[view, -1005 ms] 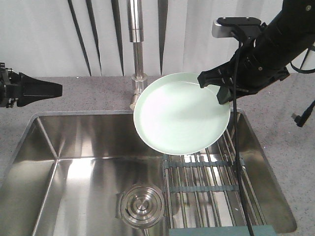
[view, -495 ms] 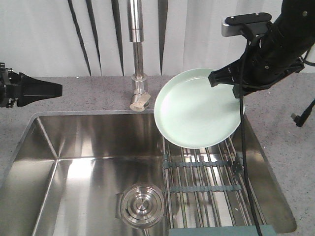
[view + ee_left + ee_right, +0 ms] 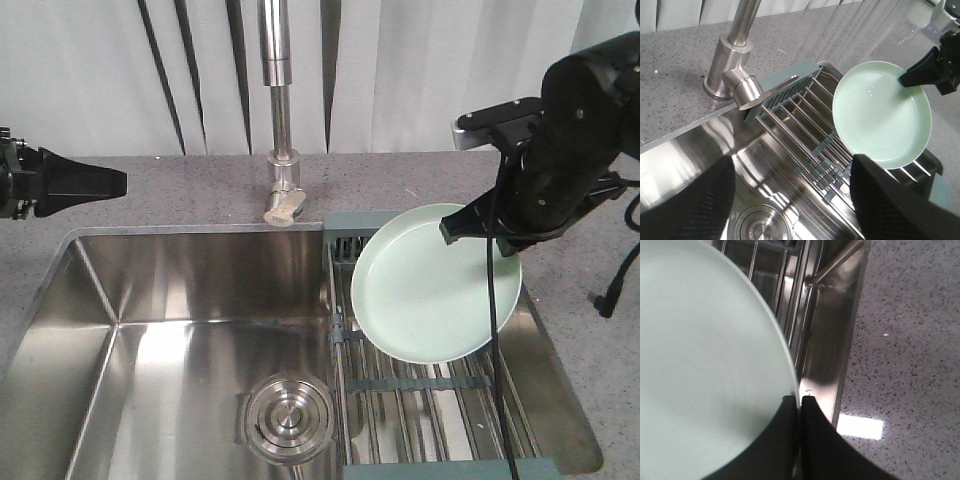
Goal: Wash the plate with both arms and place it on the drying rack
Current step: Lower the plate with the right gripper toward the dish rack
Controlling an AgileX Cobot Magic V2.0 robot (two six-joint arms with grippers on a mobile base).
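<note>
The pale mint-green plate hangs tilted just above the far end of the drying rack, which spans the sink's right side. My right gripper is shut on the plate's upper right rim. In the right wrist view its two black fingers pinch the plate edge at the gripper. The left wrist view shows the plate over the rack rods. My left gripper hovers over the counter at far left. It is open and holds nothing.
A steel sink is set in a speckled grey counter. The tall steel faucet stands behind the sink's middle. A round drain strainer lies on the sink floor left of the rack. A black cable hangs across the plate.
The right arm has carried the plate right and downward, from beside the faucet to just over the rack's far end. The left arm has not moved.
</note>
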